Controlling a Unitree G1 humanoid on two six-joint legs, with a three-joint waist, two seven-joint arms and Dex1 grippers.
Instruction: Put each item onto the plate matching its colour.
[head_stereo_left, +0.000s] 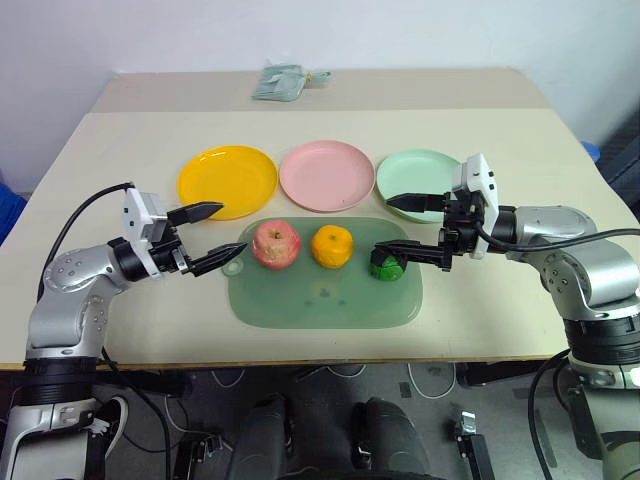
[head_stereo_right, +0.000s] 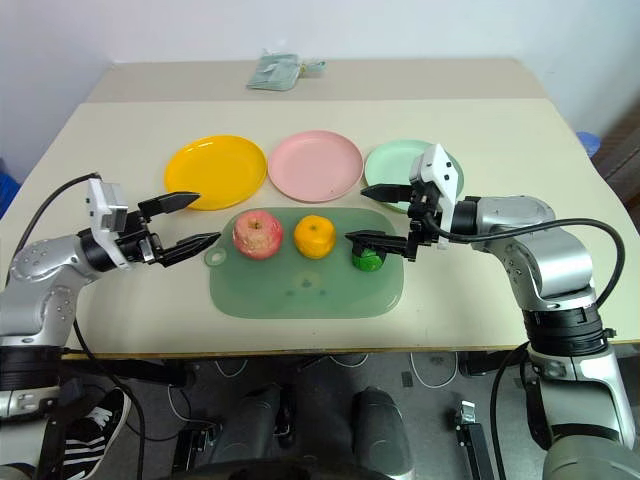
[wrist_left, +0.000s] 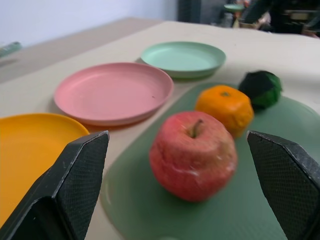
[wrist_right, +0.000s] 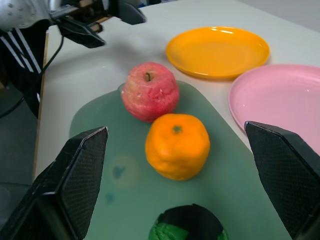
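Three fruits (head_stereo_left: 331, 246) between left gripper (head_stereo_left: 216, 236) and right gripper (head_stereo_left: 392, 224).

mat (head_stereo_left: 300, 300): near middle of tabletop (head_stereo_left: 100, 160) | on mat, left to right: apple (head_stereo_left: 276, 244), mandarin (head_stereo_left: 332, 246), round piece (head_stereo_left: 386, 266) | three plates just beyond mat, in a row: left (head_stereo_left: 228, 181), middle (head_stereo_left: 327, 175), right (head_stereo_left: 412, 172) | cloth (head_stereo_left: 281, 82): far edge | left end effector (head_stereo_left: 215, 236): left of apple | right end effector (head_stereo_left: 396, 225): at round piece

Head pair look forward and down over the surface (head_stereo_left: 120, 290) from above; wrist cameras sit low, facing each other — both share the apple (wrist_left: 192, 155).
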